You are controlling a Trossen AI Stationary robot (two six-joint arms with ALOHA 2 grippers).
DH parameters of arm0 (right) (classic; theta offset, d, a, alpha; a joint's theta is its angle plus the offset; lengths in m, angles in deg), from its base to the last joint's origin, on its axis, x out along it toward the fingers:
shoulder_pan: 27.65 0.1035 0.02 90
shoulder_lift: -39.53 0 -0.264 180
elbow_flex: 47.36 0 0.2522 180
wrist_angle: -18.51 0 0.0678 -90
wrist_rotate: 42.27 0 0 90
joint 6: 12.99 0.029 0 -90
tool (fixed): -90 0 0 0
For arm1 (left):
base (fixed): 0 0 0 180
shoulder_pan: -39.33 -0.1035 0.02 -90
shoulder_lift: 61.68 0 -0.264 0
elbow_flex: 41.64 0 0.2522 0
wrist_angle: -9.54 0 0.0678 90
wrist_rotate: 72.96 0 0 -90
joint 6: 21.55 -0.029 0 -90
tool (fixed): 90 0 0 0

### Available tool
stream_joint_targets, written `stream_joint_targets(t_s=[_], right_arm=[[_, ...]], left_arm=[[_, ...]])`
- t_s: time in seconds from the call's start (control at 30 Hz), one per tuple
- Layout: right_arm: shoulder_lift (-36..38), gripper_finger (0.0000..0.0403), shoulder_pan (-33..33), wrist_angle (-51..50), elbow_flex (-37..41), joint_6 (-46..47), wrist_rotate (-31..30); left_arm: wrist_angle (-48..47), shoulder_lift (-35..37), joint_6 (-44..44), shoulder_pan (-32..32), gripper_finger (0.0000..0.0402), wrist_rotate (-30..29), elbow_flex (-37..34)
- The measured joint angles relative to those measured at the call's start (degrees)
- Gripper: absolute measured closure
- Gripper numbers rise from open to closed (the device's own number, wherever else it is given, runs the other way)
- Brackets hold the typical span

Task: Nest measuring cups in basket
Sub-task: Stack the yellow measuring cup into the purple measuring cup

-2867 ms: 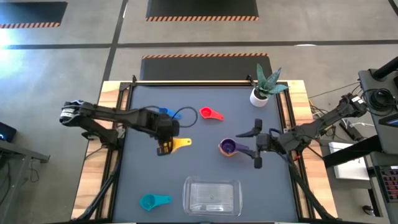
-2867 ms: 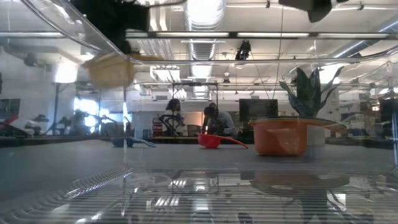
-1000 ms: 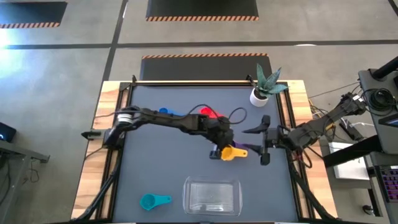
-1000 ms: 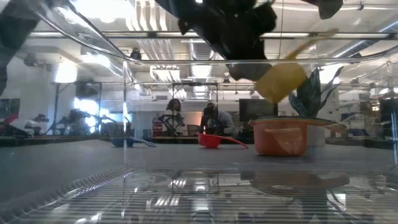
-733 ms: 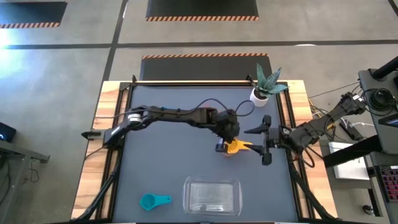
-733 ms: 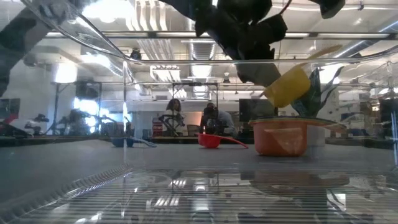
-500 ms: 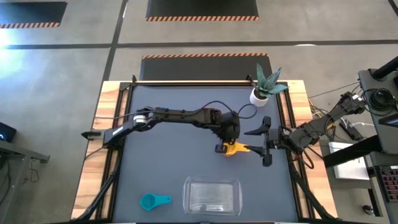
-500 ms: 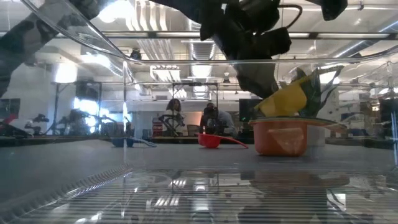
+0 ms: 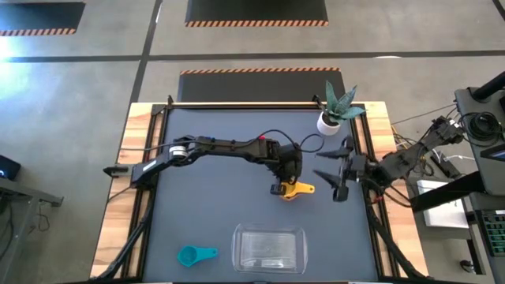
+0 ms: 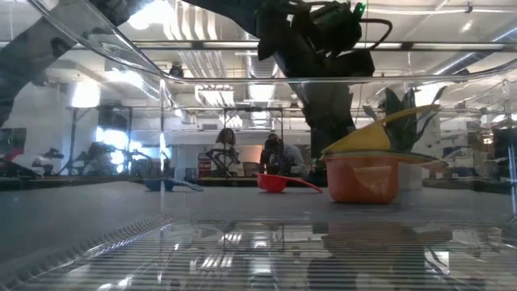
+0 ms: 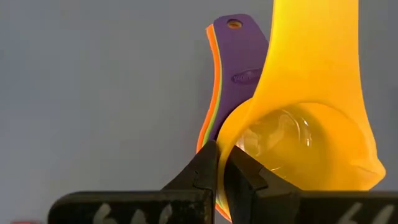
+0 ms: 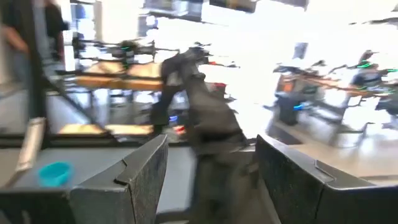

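While the left pincer [image 9: 278, 188] pinches the yellow cup [image 9: 293, 189] by its thin rim, the cup rests tilted on the orange-and-purple stack [image 11: 231, 74] mid-tabletop [image 9: 213, 213]. It looks light, stiff and maybe slippery. The right pincer [image 9: 339, 174] rises spread nearby. The clear basket [image 9: 268, 249] sits near with open room.

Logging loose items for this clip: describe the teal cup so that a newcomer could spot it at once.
Start at the clear basket on the table's near edge. The teal cup lies just left of it, alone on the dark mat. No arm is near it, and its handle points toward the basket.
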Motion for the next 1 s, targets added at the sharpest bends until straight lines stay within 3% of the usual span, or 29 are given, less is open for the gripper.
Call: stream_joint_targets(t_s=[0.4, 0.77, 1.0], right_arm=[[0.16, 0.017, 0.01, -1.85, -2.59, -4.13, -5.97], [0.23, 0.017, 0.01, -5.76, -2.57, -1.3, -5.93], [0.21, 0.017, 0.01, -6.23, -2.54, -0.84, -5.89]], left_arm=[[-0.88, 0.0, -2.12, -0.52, 0.0401, 0.21, 0.0], [-2.66, 0.04, -2.04, -1.08, 0.0401, 0.46, 0.0], [-4.27, 0.07, -1.72, -1.14, 0.0364, 0.4, 0.0]])
